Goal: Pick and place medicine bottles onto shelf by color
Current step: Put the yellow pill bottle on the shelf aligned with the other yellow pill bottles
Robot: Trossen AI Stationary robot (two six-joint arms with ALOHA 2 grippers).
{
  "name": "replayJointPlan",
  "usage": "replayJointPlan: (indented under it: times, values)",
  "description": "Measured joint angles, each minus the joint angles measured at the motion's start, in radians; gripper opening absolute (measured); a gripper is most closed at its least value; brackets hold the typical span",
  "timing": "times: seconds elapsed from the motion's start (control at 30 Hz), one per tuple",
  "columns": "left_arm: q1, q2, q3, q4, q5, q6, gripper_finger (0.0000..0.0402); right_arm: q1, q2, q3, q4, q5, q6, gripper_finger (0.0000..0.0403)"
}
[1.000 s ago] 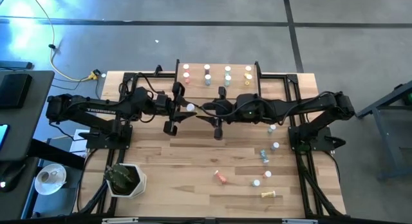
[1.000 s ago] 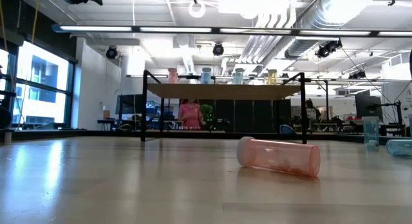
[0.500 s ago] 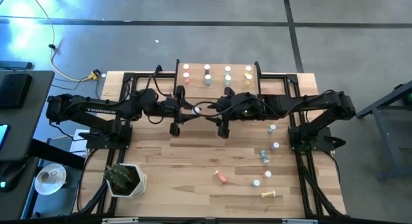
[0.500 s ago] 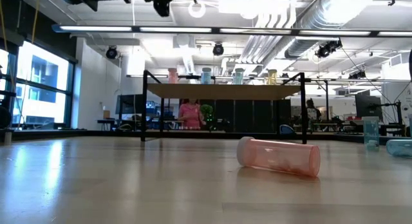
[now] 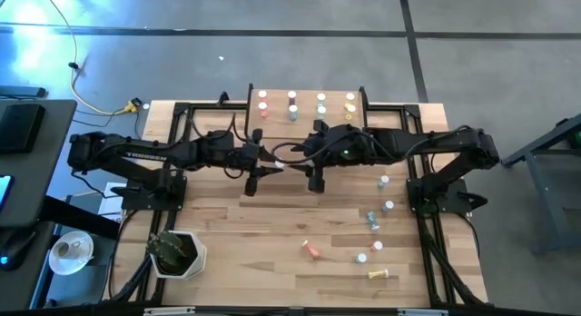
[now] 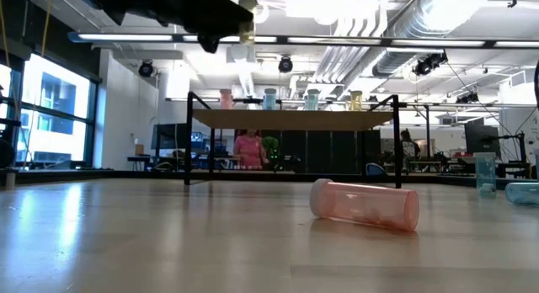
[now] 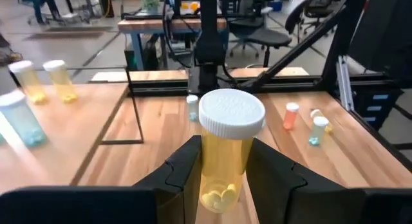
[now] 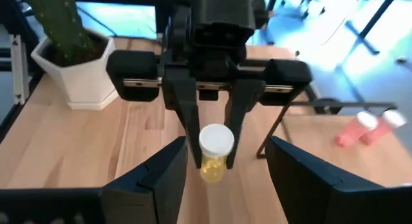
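My left gripper [image 5: 266, 162] [image 7: 224, 153] is shut on a yellow medicine bottle [image 7: 226, 156] with a white cap [image 7: 232, 114], high over the table in front of the shelf [image 5: 307, 103]. My right gripper [image 5: 295, 155] [image 8: 226, 150] faces it, open, with a finger on either side of the bottle [image 8: 212, 153] and clear of it. On the shelf [image 6: 290, 118] stand red [image 5: 263, 100], blue [image 5: 292, 105], green [image 5: 321, 105] and yellow [image 5: 349, 103] bottles. Several loose bottles [image 5: 374, 221] lie and stand on the table's right half. My left gripper pinches the bottle's yellow body [image 7: 225, 169], below the cap, between its two fingers [image 7: 183, 169]. The fingers come nearly level from the table's left. The bottle stands about upright, cap up, lifted clear of the table.
A pink bottle [image 6: 364, 205] [image 5: 311, 250] lies on its side near the table's middle front, a yellow one [image 5: 381, 275] near the front right. A white pot with a cactus [image 5: 178, 252] stands front left. A person in pink [image 6: 248, 148] shows beyond the shelf.
My left gripper has sunk a little, tipped toward level and shifted toward the table's right with the yellow bottle; it now shows at the top of the low view. My right hand has also tipped toward level and stays close in front of it.
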State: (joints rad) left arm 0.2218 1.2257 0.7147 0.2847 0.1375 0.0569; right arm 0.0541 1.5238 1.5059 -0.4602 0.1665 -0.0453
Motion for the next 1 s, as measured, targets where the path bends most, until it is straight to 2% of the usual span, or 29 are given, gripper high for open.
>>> replayJointPlan:
  times: [0.4,0.67,1.0]
  values:
    - [-0.001,0.153,0.0,0.158,0.0,0.014,0.0099,-0.018,0.069,0.0,-0.052,-0.021,0.03,0.0201]
    - [-0.003,0.163,0.0,0.246,0.0,0.015,0.0099,-0.028,0.069,0.0,-0.078,-0.042,0.068,0.0201]
    - [-0.006,0.163,0.038,0.228,0.003,0.023,0.0099,-0.033,0.077,-0.001,-0.067,-0.045,0.072,0.0201]
